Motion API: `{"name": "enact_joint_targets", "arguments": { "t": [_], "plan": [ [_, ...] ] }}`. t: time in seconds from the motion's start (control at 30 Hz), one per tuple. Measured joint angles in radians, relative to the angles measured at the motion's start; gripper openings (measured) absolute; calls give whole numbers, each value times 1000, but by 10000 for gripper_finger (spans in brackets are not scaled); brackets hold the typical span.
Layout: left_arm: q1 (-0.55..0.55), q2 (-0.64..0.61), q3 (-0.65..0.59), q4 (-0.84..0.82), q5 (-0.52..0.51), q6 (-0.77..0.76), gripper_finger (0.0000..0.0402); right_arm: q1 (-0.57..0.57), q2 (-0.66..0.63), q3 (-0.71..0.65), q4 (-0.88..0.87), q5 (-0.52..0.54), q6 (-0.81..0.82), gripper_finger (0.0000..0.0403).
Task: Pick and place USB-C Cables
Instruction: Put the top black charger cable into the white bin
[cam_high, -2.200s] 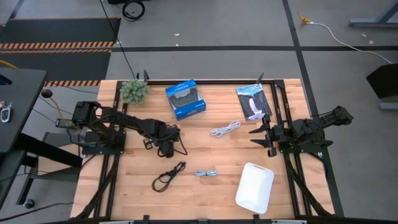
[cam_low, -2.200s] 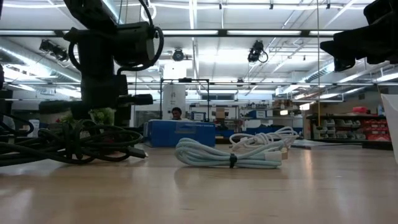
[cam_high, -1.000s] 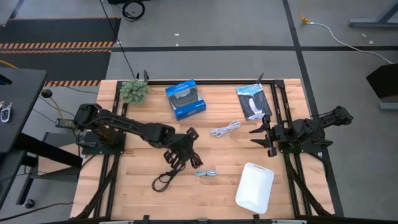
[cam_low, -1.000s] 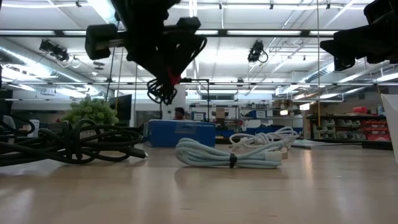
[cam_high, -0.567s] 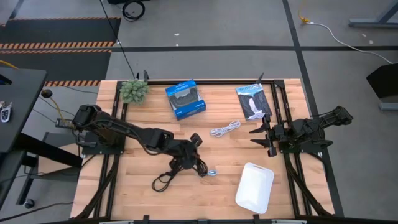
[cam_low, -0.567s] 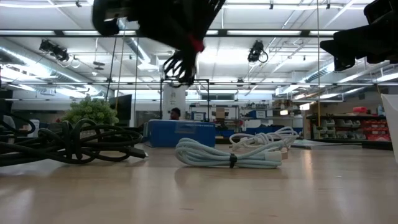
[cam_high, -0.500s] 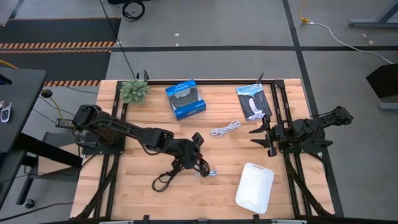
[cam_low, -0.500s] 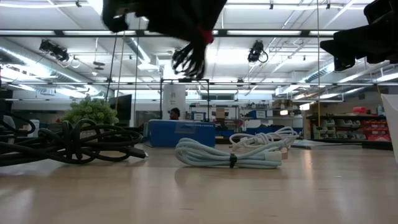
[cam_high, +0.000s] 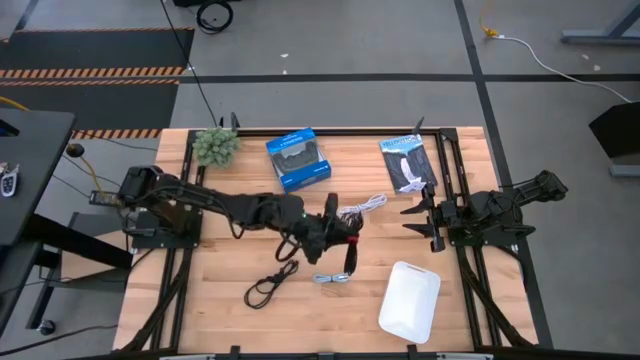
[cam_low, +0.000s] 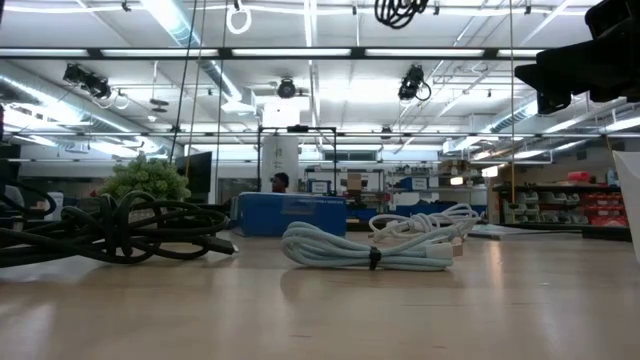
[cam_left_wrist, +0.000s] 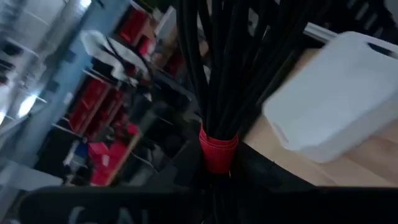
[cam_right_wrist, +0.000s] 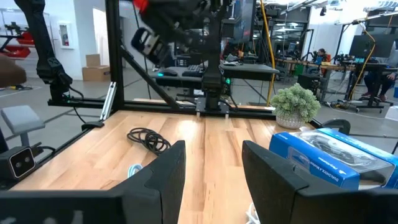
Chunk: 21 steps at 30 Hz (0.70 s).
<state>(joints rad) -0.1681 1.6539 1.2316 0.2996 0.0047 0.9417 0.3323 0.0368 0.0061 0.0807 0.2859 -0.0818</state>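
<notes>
My left gripper (cam_high: 338, 236) is over the middle of the table, shut on the black cable with the red band (cam_high: 350, 256). This cable also shows in the left wrist view (cam_left_wrist: 217, 74) and at the top of the low view (cam_low: 400, 10). The white cable (cam_high: 362, 208), the short grey cable (cam_high: 333, 278) and the loose black cable (cam_high: 270, 283) lie on the table. My right gripper (cam_high: 424, 216) waits open at the table's right, and its open fingers show in the right wrist view (cam_right_wrist: 214, 177). My left gripper holds the black cable's bundle at its red band (cam_left_wrist: 217, 150), where the strands are tied together. The fingers themselves show on both sides of the band in the wrist view. The cable is lifted well clear of the table, and its loops (cam_high: 350, 262) reach out beyond the gripper.
A white bin (cam_high: 410, 300) lies at the near right. A blue box (cam_high: 298, 158), a dark flat packet (cam_high: 407, 163) and a small green plant (cam_high: 215, 146) lie along the far edge. Bare wood lies between the cables and the near edge.
My left gripper has carried the black-and-red cable upward and toward the table's right, from over the loose black cable to beside the white cable. In the low view the cable has risen from mid-height to the picture's top edge. The other cables have stayed in place.
</notes>
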Motion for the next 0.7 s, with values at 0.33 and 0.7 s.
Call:
{"name": "enact_joint_targets", "arguments": {
  "t": [0.33, 0.7],
  "plan": [
    [113, 0, 0, 8, 172, -443, 74, -1, 1, 0, 189, -1, -30, 165],
    [190, 0, 0, 26, 358, -843, 75, -13, 7, 0, 611, 61, -23, 165]
  ]
}}
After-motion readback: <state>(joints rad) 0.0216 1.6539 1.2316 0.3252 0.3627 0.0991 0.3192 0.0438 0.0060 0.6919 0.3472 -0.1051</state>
